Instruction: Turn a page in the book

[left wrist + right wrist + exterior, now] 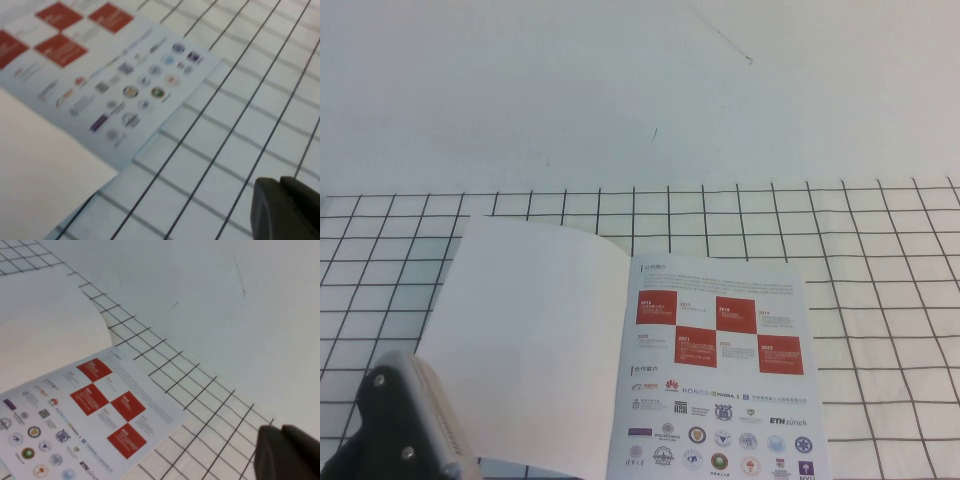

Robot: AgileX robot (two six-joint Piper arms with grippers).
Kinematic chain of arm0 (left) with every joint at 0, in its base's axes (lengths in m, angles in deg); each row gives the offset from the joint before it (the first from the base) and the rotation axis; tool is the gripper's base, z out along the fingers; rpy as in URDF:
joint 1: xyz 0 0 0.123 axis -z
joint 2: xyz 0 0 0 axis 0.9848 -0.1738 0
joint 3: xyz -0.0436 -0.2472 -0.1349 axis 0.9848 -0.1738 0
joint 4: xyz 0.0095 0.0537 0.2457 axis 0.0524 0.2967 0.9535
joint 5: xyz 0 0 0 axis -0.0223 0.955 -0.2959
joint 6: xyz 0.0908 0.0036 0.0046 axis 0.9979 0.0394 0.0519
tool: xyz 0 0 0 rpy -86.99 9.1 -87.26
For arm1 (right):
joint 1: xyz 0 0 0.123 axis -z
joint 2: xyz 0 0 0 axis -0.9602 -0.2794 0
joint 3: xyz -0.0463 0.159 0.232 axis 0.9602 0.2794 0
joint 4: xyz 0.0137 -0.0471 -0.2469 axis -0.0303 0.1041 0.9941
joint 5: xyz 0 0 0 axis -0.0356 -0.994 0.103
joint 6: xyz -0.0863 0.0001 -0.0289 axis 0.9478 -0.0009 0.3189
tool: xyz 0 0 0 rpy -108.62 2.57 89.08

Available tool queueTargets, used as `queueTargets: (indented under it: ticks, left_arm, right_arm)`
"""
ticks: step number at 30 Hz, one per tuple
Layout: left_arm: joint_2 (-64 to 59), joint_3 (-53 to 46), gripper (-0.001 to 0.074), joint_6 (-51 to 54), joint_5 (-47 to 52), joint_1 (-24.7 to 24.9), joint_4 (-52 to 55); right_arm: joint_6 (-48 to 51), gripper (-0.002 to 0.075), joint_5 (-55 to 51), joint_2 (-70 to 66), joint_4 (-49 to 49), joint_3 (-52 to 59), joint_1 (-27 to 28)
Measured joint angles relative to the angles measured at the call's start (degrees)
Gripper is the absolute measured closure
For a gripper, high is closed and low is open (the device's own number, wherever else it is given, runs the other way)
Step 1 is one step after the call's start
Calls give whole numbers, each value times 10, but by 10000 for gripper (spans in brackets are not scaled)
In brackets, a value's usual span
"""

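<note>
Book (pixel 720 370) lies open on the grid-lined table (pixel 880 300), near its front edge. The page (pixel 525 340), plain white side up, is turned over to the left and arches a little above the surface. The inner leaf (pixel 718 365), with red squares and rows of logos, lies flat on the right.

Left gripper (pixel 405 430) at the lower left corner, by the page's near edge; fingers together or apart, cannot tell.

Right gripper (pixel 290 455) above the bare grid, right of the book, fingers together, holding nothing.
</note>
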Motion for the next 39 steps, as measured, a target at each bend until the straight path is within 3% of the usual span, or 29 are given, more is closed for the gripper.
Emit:
queueTargets:
  ticks: [8,14,19,39]
  left_arm:
    - [1,11,738,-153,13,0,236]
    - [1,103,738,-202,43,0,342]
    - [17,167,738,-215,47,0,352]
    - [59,171,738,-236,132,0,339]
  right_arm:
    - [-5,726,5,15,-15,56,0]
    - [-7,726,-10,15,-22,74,0]
    - [-7,726,-35,15,-25,75,0]
    - [-8,726,-39,15,-25,75,0]
